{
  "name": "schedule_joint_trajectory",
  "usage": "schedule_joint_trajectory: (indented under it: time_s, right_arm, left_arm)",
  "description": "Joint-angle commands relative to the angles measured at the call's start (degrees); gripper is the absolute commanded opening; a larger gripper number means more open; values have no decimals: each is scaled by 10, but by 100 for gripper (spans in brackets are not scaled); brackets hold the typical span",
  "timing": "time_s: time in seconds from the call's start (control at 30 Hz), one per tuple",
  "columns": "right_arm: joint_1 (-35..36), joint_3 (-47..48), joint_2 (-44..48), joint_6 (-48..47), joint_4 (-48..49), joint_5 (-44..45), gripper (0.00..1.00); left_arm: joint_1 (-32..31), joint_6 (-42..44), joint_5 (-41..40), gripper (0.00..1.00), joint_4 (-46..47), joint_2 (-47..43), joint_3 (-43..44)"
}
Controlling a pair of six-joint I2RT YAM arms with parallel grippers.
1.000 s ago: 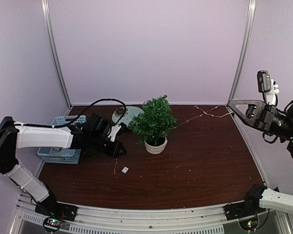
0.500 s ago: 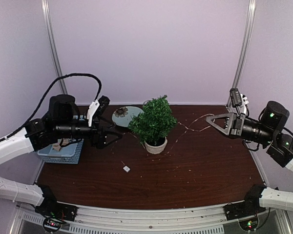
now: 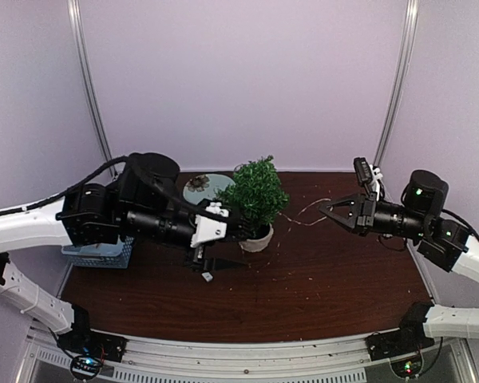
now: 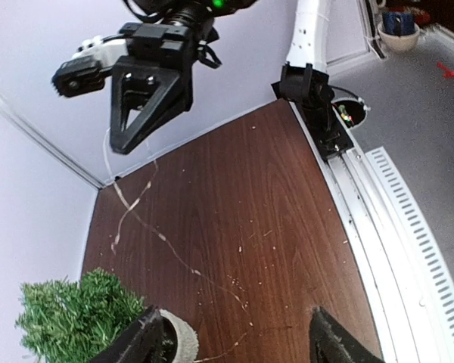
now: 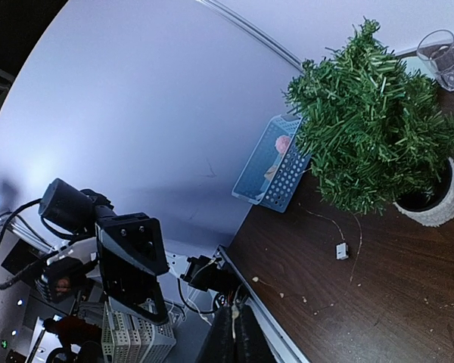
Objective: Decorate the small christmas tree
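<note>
The small christmas tree (image 3: 254,194) stands in its off-white pot (image 3: 256,238) mid-table; it also shows in the right wrist view as the tree (image 5: 369,113) and low left in the left wrist view as the tree (image 4: 69,318). A thin light-string wire (image 3: 303,212) runs from the tree's right side to my right gripper (image 3: 324,210), which is shut on its end; the wire (image 4: 153,229) trails over the wood. Its small white box (image 3: 205,277) lies in front of the pot. My left gripper (image 3: 207,259) hovers open just left-front of the pot, holding nothing; its fingertips (image 4: 147,338) flank a strand of the wire.
A blue perforated basket (image 3: 96,252) sits at the left edge, partly behind the left arm. A clear glass cup (image 5: 443,57) stands beside a pale round plate (image 3: 201,185) behind the tree. Small crumbs dot the dark wood table (image 3: 327,279).
My left arm swung from left of the pot to the front of the tree and its gripper opened. My right gripper moved left and lower toward the tree, dragging the wire along.
</note>
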State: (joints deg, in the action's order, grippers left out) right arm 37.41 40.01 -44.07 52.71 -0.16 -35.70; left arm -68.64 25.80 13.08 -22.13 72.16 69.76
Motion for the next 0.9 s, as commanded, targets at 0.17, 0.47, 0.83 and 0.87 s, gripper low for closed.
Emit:
schedule_joint_trajectory:
  time_s: [0.17, 0.47, 0.83, 0.87]
  right_arm:
    - [49, 2, -33, -1, 29, 4, 0]
    - [70, 3, -53, -2, 40, 5, 0]
    - [80, 4, -61, -8, 34, 3, 0]
    - [81, 4, -61, -8, 32, 3, 0]
  left_arm:
    - [-45, 149, -68, 54, 6, 75, 81]
    - [-63, 195, -95, 44, 7, 125, 112]
    - [-77, 228, -187, 21, 32, 158, 121]
    - [-77, 231, -194, 20, 34, 159, 121]
